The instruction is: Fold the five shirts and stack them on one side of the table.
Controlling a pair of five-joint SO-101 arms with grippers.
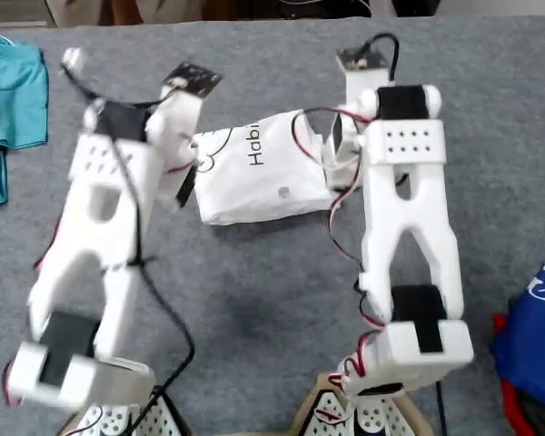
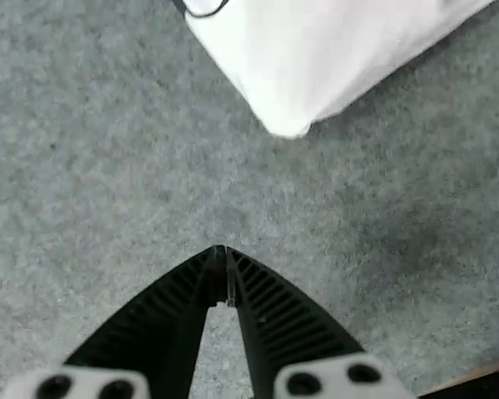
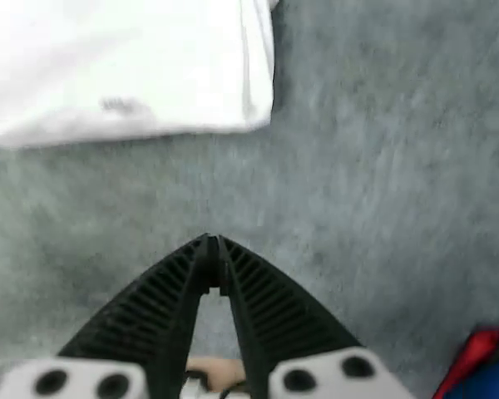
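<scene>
grey felt table [image 1: 254, 300] under a folded white shirt [image 1: 254, 177]; left tool [image 2: 219, 254] and right tool [image 3: 210, 242] both pinched together, empty.

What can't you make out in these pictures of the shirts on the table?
White shirt, high view: its right side is hidden behind the right arm.
Teal shirt, high view: cut off by the left edge.
Blue shirt and red cloth, high view: cut off by the right edge, so their folding is unclear.

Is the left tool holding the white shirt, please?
No, the left tool is shut on nothing above the grey table, with the white shirt lying apart from it.
</scene>
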